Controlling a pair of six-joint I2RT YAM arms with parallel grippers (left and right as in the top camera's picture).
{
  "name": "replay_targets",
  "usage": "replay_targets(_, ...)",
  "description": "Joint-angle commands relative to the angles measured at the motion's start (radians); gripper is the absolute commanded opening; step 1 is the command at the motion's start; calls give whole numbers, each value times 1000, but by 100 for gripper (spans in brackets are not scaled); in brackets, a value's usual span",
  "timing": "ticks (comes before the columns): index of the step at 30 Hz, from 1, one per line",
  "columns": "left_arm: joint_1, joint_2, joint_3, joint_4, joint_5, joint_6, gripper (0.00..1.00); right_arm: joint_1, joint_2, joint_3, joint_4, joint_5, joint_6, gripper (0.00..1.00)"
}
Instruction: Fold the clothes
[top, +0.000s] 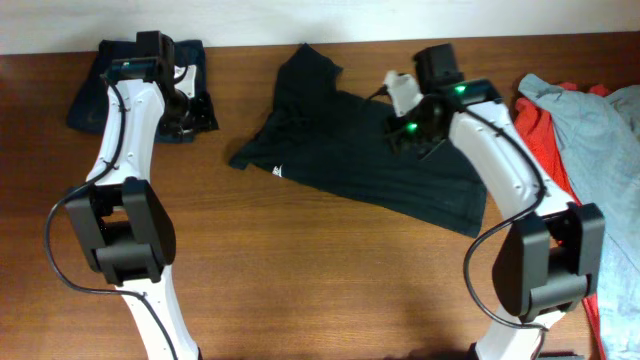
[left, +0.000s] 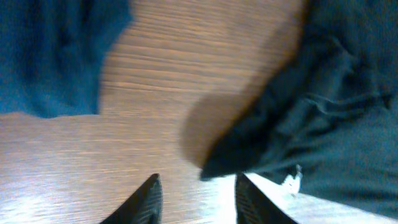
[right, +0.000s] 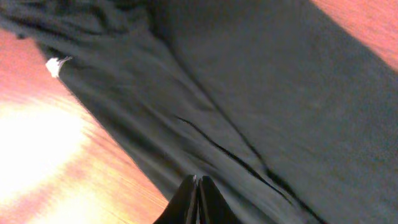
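Left pincer (left: 196, 200): partly open, nothing between fingers (left: 147, 198). Hovering over bare table (left: 155, 112), beside the cloth rather than on it.

Shirt (top: 370, 165), black: spread mostly flat mid-table, rumpled at the end away from the arm bases. Relative to left pincer: off toward the right arm, nearest corner in line with the gap between the fingertips in the wrist view, apart from it. Small white mark (left: 292, 180) on the hem close to that corner.

Navy garment (top: 90, 95): on the outer side of left pincer, partly under the left arm in the overhead view; not touched by the fingers.

Right pincer (right: 197, 198): fingers pressed together, no gap visible. Directly above the shirt, which fills nearly the whole wrist view, creases running out from under the tips. Cannot tell whether any cloth is pinched between the tips, or whether they touch it at all.

Red garment (top: 535, 125) and grey-blue garment (top: 600, 120): heaped together on the outer side of right pincer, grey-blue on top of red, well apart from the tips.
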Motion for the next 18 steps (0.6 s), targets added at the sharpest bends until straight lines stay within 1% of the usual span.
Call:
replay_targets(1,-46,-11,-22,-3,79,14,32,33,50,-8,15,-19,-7,8)
replay_targets(3,-57,-10,-33,8,72,15,28,46,77,-8,18,-19,2,8)
replay_targets(5,-62,-2,-42,7,72,2,19,58,109,-8,14,-19,2,7)
replay_targets(7,-66,8,-54,3,75,-19,15,63,140,-8,11,-19,2,8)
replay_targets(10,-74,33,-75,5,77,-19,15,63,162,-8,13,-19,22,8)
replay_targets(18,-112,103,-80,14,87,-18,16,62,164,-8,15,-3,21,8)
